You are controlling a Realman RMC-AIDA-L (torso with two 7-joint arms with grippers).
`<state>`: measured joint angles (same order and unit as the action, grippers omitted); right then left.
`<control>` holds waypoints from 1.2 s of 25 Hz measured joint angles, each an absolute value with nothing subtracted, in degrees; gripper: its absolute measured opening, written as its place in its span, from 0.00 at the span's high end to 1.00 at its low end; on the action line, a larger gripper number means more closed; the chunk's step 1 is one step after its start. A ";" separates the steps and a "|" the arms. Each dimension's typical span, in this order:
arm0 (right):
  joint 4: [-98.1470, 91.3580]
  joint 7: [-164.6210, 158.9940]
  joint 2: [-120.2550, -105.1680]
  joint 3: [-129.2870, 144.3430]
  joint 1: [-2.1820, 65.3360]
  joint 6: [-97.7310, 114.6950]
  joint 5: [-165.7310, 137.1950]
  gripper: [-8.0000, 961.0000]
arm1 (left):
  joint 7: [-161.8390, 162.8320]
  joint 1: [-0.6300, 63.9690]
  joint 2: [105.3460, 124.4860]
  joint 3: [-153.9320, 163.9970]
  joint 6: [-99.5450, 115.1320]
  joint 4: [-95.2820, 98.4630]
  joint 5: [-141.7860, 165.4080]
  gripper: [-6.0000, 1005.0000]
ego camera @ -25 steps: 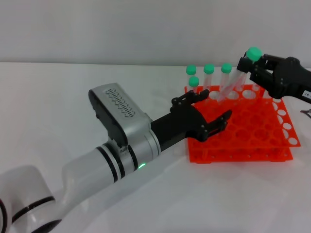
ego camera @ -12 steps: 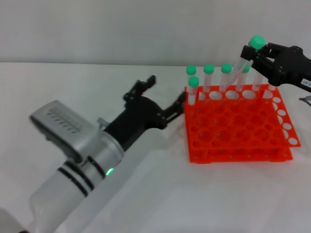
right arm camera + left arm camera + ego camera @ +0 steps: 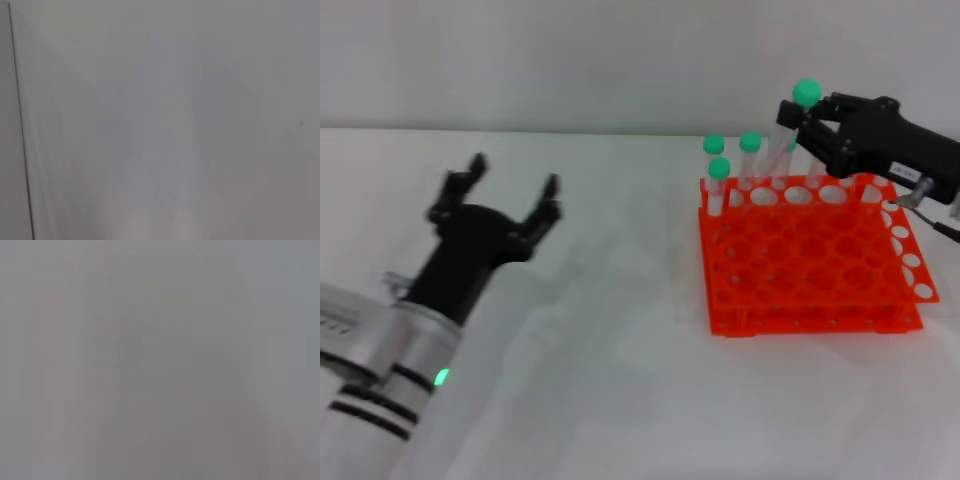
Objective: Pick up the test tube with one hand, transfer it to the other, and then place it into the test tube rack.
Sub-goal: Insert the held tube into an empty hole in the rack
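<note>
In the head view my right gripper (image 3: 810, 125), black with a white label, is shut on a clear test tube (image 3: 790, 130) with a green cap. It holds the tube tilted over the back row of the orange test tube rack (image 3: 810, 275). The tube's tip is still above the rear holes. My left gripper (image 3: 500, 205), black with a green ring light on its arm, is open and empty over the table, well left of the rack. Both wrist views show only blank grey.
Several other green-capped tubes (image 3: 718, 185) stand upright in the rack's back left corner. Most rack holes are vacant. The white table (image 3: 620, 400) stretches around the rack, with a pale wall behind.
My left arm has pulled back from the rack to the left and its fingers have spread. My right gripper has shifted left with the tube, lowering it toward the back row.
</note>
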<state>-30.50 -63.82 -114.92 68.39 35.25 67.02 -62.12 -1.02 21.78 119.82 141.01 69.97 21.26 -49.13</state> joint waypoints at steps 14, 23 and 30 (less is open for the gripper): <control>-29.70 -62.60 -115.51 74.17 37.68 57.23 -61.90 0.73 | -0.75 19.76 119.79 140.97 71.58 18.81 -59.70 0.12; -29.51 -62.57 -115.91 75.53 37.97 55.91 -61.63 0.73 | -0.64 19.94 119.79 141.15 71.50 18.81 -59.79 0.13; -27.90 -62.41 -116.04 76.01 38.68 55.60 -61.43 0.72 | -0.01 20.08 119.79 141.42 71.23 18.81 -59.83 0.13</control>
<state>-27.90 -62.41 -116.04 76.01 38.68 55.60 -61.43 -0.02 20.08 119.79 141.42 71.23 18.81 -59.83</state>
